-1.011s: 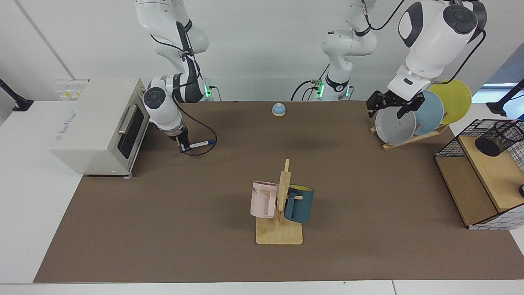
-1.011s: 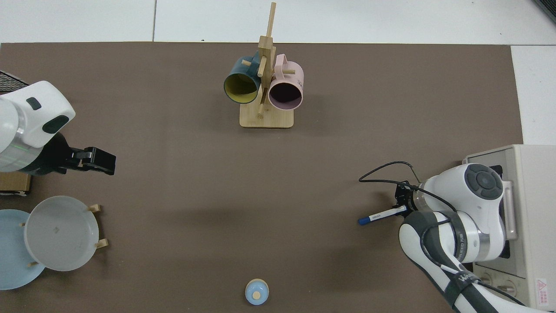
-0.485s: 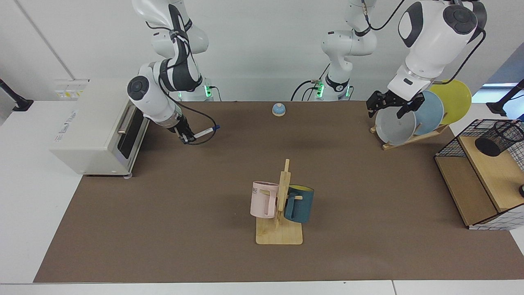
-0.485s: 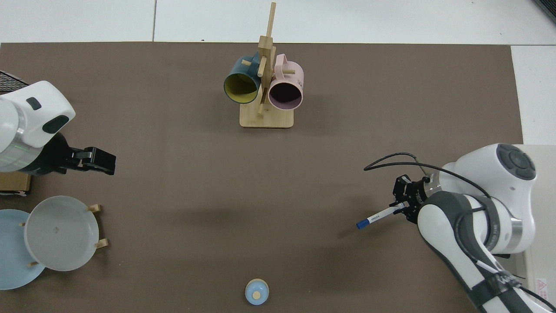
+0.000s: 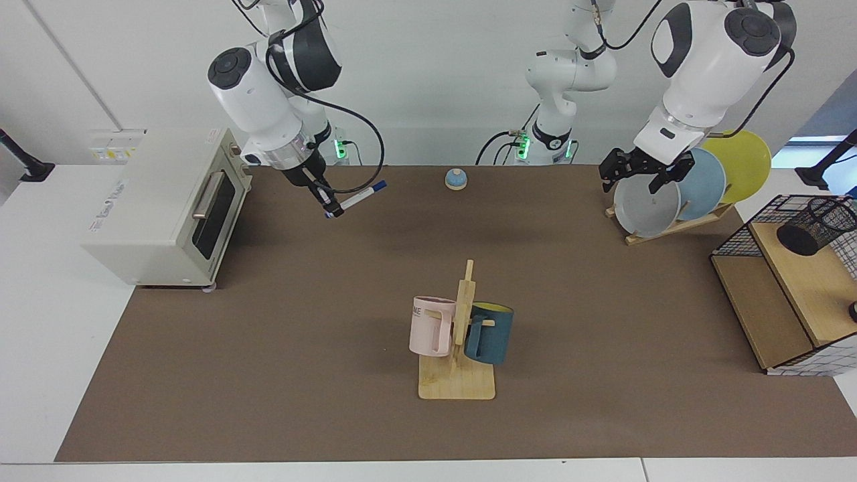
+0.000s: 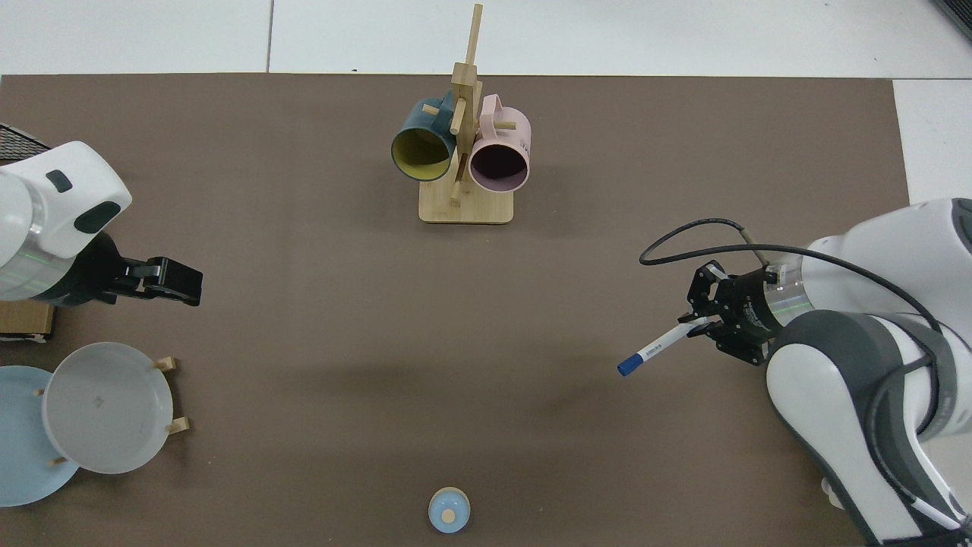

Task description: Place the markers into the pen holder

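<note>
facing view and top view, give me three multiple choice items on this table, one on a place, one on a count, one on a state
1. Where is the black wire-mesh pen holder?
A. on the brown table mat
B. on the wooden shelf of the black wire-grid rack
C. on the white toaster oven

2. How many mugs hang on the wooden mug stand?
A. one
B. two
C. three

3. What is the state of the slim white marker with a blue cap?
A. lying on the mat
B. standing in the pen holder
C. held in the air by the right gripper

Answers: 1 B, it sits on the rack's shelf at the table's end. 2 B, a pink mug and a dark blue mug. 3 C, the gripper's fingers pinch its white end above the mat; the left gripper waits by the plate rack.
</note>
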